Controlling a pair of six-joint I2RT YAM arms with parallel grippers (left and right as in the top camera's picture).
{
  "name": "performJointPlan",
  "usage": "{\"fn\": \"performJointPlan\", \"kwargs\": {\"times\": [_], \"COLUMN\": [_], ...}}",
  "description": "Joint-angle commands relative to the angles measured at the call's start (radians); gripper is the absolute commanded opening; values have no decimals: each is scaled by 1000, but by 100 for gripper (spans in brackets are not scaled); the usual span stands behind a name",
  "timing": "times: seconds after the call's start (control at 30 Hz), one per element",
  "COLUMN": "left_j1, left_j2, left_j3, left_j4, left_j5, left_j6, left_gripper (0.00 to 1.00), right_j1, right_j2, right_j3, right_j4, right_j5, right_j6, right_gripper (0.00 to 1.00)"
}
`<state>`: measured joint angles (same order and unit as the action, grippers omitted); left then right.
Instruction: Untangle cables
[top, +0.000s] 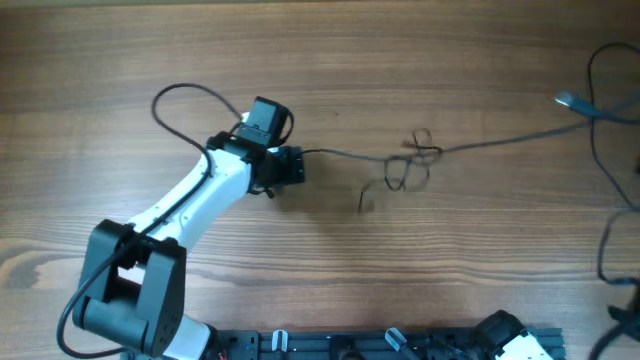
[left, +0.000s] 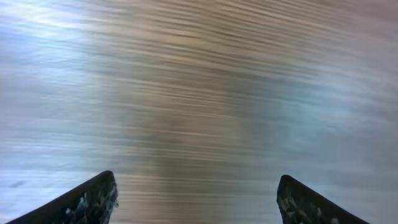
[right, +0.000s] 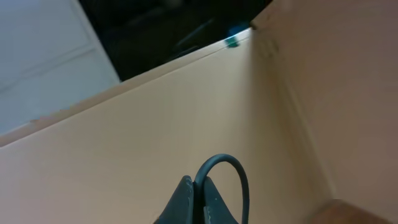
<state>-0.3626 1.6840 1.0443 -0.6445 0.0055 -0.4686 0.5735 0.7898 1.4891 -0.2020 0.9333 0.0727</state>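
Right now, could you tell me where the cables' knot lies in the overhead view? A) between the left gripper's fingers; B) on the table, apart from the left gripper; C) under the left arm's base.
B: the cables' knot lies on the table, well apart from the left gripper.

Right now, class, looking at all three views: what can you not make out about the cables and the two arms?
Overhead: the knot in the cables is too thin to trace its crossings.
Overhead: the right arm is cut off by the bottom edge.
Left wrist: blur smears the table; no cable shows by the left gripper.
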Motion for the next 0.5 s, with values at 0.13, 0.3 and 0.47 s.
{"fn": "performJointPlan", "kwargs": {"times": [0.13, 0.3, 0.47], "left_j1": [143, 140, 96], "left_j2": [6, 6, 6], "left_j3": [3, 3, 3], "left_j4": [-76, 8, 62], "left_j5": [-70, 286, 644], "left_j6": [-114, 22, 284], "left_gripper": [83, 83, 83], "right_j1": [1, 1, 1], "right_j2": [-8, 47, 216], "right_j3": [18, 10, 9], "right_j4": [-104, -340, -323], "right_j5": [75, -226, -904], "right_j6": [-69, 119, 78], "right_gripper": [4, 4, 4]}}
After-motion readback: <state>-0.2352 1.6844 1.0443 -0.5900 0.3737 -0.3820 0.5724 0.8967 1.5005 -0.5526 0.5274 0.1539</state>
